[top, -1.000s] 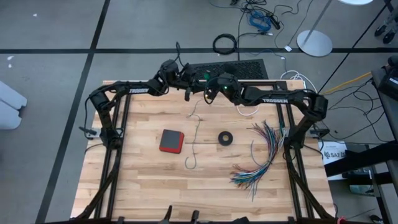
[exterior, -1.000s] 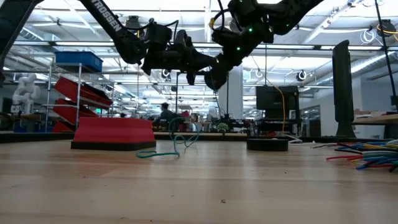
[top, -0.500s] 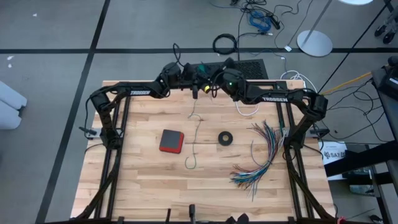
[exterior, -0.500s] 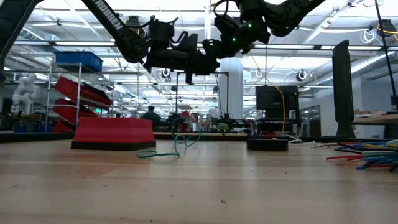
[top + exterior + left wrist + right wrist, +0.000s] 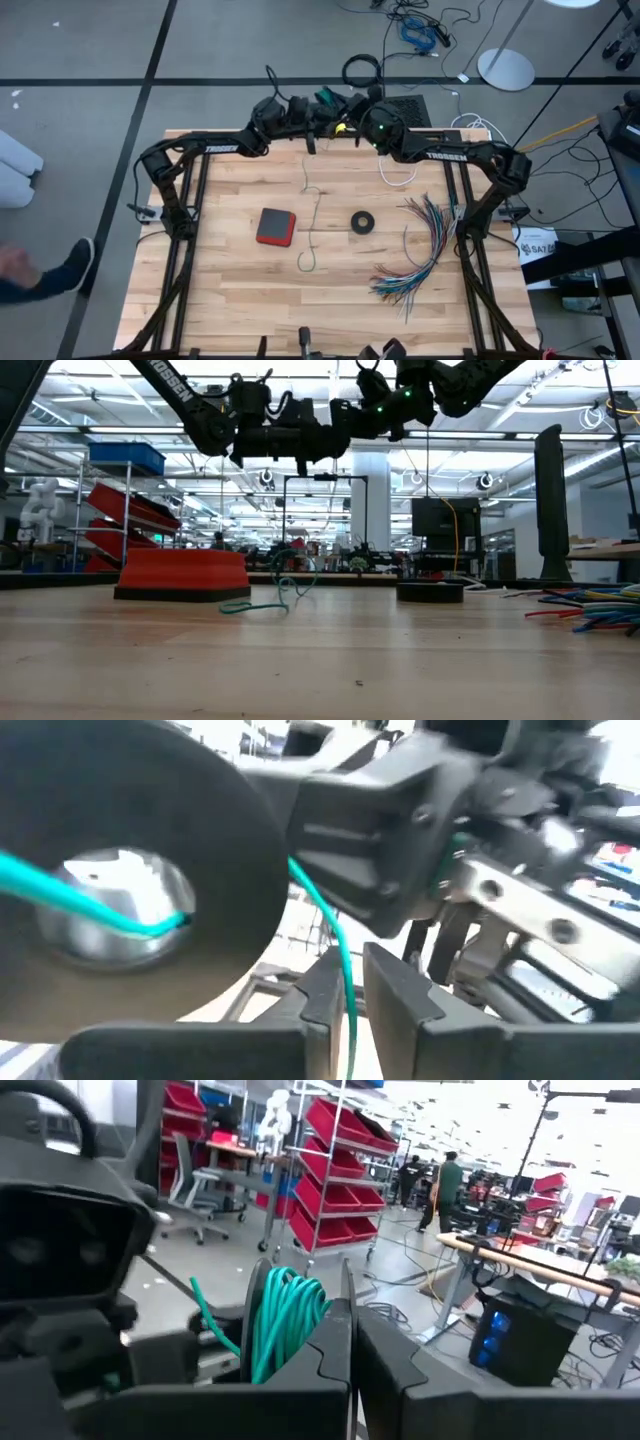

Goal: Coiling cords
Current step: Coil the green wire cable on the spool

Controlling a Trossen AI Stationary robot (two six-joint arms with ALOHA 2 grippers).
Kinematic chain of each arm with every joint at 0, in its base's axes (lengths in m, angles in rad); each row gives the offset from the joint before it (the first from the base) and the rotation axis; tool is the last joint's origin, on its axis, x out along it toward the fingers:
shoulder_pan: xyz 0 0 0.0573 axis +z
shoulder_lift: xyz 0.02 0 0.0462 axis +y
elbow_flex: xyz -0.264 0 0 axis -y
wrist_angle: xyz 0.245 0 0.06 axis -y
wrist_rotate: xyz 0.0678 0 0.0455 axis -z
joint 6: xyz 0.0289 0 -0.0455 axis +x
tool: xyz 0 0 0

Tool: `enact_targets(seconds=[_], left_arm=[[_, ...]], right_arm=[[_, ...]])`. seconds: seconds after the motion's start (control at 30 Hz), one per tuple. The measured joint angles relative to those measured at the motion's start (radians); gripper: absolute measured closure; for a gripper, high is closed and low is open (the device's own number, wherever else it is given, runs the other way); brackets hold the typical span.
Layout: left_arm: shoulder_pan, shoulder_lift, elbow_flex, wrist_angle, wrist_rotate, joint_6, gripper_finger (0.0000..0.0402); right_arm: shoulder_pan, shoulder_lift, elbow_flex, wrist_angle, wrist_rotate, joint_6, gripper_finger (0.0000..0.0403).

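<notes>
The teal-green cord [image 5: 312, 226] lies in a loose line on the wooden table, and its far part rises to the two grippers, which meet above the far edge. My right gripper [image 5: 352, 1345] is shut, with a bunch of teal loops [image 5: 283, 1315] beside its fingers. My left gripper [image 5: 358, 1005] points about level toward the right gripper. Its fingers stand a little apart, and one strand of the cord [image 5: 344, 980] runs down through the gap. The white cord [image 5: 400, 177] lies in a loop on the table under the right arm. My right gripper holds a black spool by its rim, with several loops of the teal cord wound on it; its own fingers hide the exact place of contact. The gripper points about level, and the coil hangs clear of the table. My left gripper has the strand between its fingers, but I cannot tell whether they touch it.
A red box [image 5: 275, 227] sits left of the cord, and a small black ring [image 5: 362, 222] lies to its right. A fanned bundle of multicoloured wires [image 5: 420, 250] fills the right side. The strip along the near edge of the table [image 5: 250, 310] is bare wood.
Both grippers have risen and drawn back toward the far edge. My right gripper has tipped up from slanting downward to about level, taking the coil with it. The part of the teal cord on the table has stayed where it was.
</notes>
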Motion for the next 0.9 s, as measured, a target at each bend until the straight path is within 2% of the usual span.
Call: enact_targets(seconds=[0.1,0.3,0.63,0.9], left_arm=[[0.007,-0.020,-0.013,0.009,0.002,0.034,0.0348],[0.013,-0.034,-0.025,0.016,0.016,0.064,0.0345],[0.022,-0.034,-0.026,0.014,0.138,0.081,0.0344],[0.070,-0.034,-0.026,-0.007,0.247,0.072,0.0345]], right_arm=[[-0.003,-0.015,0.000,0.006,-0.020,0.015,0.0403],[-0.003,-0.054,0.000,0.033,-0.134,0.062,0.0403],[0.021,-0.114,0.000,0.008,-0.288,0.128,0.0403],[0.076,-0.193,0.000,-0.132,-0.286,0.086,0.0403]])
